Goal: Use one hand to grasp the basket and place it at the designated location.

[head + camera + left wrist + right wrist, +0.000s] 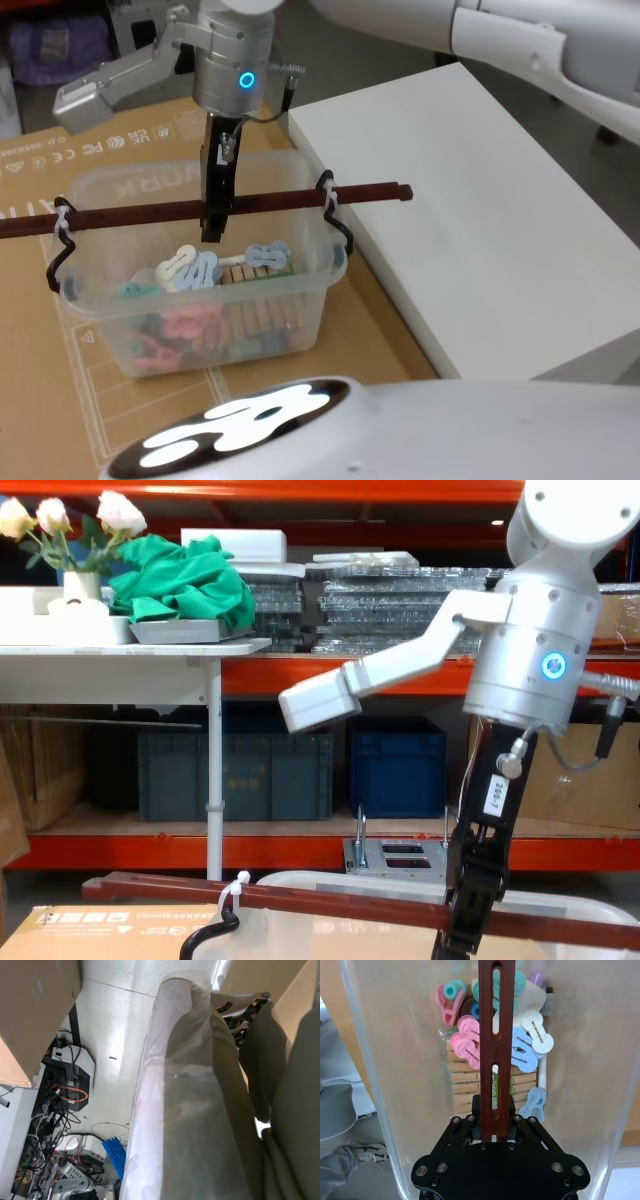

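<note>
Head view: my right gripper is clenched on the middle of the one dark bar handle of the one clear basket, over brown cardboard just beside a white table, with two white ties binding the bar. Right wrist view: pink, blue and teal clips lie on wooden pegs inside, too jumbled to count. Chest view: one tie shows left of my grip.

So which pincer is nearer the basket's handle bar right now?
Right. The right pincer is clamped on the handle bar near its middle, above the basket. The left arm is parked away from it, its wrist camera facing the floor.
</note>
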Available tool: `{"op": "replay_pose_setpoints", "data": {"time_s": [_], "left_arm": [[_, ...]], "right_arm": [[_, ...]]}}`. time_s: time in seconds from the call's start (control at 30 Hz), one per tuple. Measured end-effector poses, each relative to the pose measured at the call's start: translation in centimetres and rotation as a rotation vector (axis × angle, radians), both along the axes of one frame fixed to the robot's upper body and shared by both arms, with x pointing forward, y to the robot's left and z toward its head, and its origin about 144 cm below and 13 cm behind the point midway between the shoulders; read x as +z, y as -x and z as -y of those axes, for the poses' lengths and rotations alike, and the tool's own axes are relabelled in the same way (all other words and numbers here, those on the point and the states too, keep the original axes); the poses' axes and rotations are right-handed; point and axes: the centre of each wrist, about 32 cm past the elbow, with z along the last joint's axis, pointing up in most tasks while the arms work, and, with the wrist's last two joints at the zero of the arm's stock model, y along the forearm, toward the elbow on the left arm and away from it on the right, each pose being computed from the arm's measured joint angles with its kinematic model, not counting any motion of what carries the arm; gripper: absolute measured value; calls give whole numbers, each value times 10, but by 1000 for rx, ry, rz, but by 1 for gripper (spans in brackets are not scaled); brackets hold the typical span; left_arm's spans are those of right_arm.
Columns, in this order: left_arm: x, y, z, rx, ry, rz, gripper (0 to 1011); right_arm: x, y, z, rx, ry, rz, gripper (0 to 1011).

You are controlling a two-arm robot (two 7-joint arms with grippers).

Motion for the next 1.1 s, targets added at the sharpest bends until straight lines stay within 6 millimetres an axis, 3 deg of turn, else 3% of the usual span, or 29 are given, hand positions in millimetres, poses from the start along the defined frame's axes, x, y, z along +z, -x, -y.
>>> {"op": "replay_pose_setpoints", "data": {"time_s": [0.77,1.1], "left_arm": [[0,0,0,0,0,0,0],[0,0,0,0,0,0,0]], "right_arm": [[-8,-3,-3,-17,17,-32,245],[-8,-3,-2,-15,15,-29,593]]}}
